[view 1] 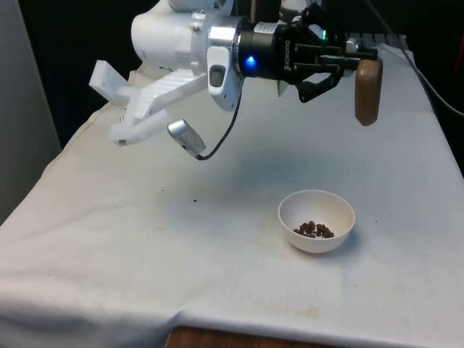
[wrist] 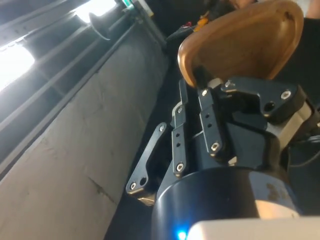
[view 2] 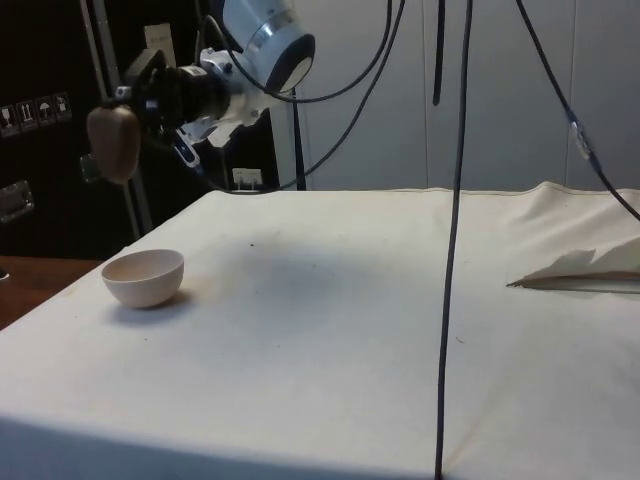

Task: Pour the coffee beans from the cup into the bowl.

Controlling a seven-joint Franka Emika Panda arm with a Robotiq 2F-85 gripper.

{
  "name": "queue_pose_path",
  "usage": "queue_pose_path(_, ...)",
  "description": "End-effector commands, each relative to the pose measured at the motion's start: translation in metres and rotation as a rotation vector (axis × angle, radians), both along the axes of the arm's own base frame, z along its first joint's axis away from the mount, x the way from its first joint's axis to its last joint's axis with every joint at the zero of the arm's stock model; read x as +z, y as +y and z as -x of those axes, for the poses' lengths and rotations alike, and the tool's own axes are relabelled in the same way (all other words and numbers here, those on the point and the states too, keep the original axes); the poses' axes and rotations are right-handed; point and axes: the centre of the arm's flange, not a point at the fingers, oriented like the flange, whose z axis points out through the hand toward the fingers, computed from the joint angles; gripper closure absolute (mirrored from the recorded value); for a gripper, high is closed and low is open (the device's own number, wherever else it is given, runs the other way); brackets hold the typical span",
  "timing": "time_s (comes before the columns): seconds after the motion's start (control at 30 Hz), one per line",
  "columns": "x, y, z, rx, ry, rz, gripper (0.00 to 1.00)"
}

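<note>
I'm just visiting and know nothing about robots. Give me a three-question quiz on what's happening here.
1. True or false: the bowl is empty.
2. What does the gripper hold? A) spoon B) brown cup C) lid
3. Fill in: the cup hangs ___ the cloth, not resting on it.

Key: 1. False, coffee beans lie in it. 2. B. 3. above.

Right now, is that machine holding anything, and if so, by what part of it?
Yes. The end effector holds a brown cup by its upper edge, up in the air. The white bowl below already contains coffee beans.
</note>
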Motion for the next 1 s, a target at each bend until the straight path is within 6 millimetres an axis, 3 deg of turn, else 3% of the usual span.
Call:
queue_pose_path(0.0, 0.000, 0.001, 0.003, -0.001, 0.010, 0.020, 1.00)
queue_pose_path(0.97, -0.008, 0.002, 0.046, 0.163, 0.025, 0.200, 1.00)
